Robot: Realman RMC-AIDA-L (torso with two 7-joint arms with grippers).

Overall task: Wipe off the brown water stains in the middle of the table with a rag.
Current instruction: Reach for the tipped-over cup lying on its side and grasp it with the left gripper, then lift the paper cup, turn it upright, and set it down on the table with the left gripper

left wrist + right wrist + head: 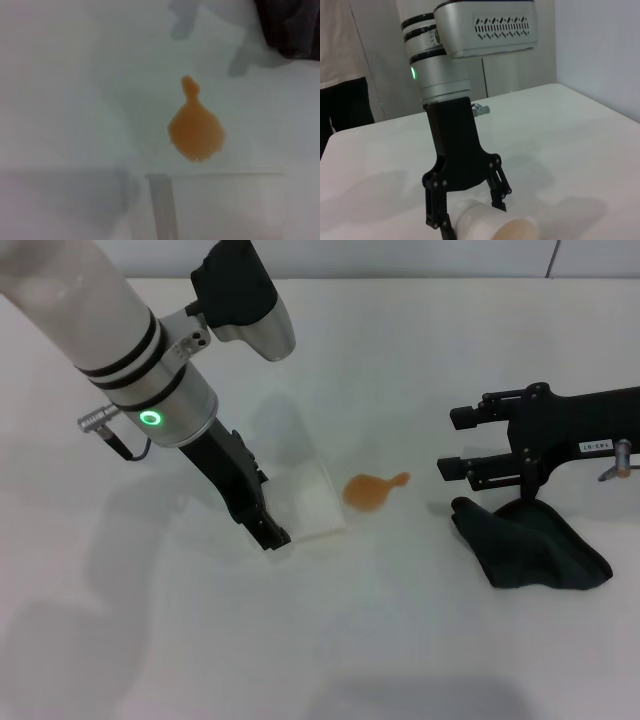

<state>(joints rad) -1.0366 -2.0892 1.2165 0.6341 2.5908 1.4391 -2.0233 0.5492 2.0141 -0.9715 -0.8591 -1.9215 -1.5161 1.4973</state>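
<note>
While the white table (420,350) spreads wide and plain under both arms, the brown water stains (371,490) make the handiest landmark: a rounded orange-brown blot with a thin tail, lying near the middle of the surface; nearer the robot than the blot and off to its right, the rag (535,545) lies in a dark, folded heap, well apart from the blot and flat on the table; just above the rag's inner edge hangs the right gripper (452,443), its two black fingers held apart one above the other in the head view with bare space between them, gripping nothing, its tips pointing toward the blot without reaching it; to the blot's left lies a white paper cup (305,498), tipped on its side with its mouth just beside the blot; the right wrist view shows its tan inside (518,230) facing that camera; the left gripper (268,527) comes down over the cup, its black fingers (498,199) spread to either side of the cup's body; whether the pads press the wall cannot be told for certain, though they sit close against it; beyond the blot the table runs on bare to its far edge, and in the right wrist view a person's dark trousers (345,107) stand past that edge.
</note>
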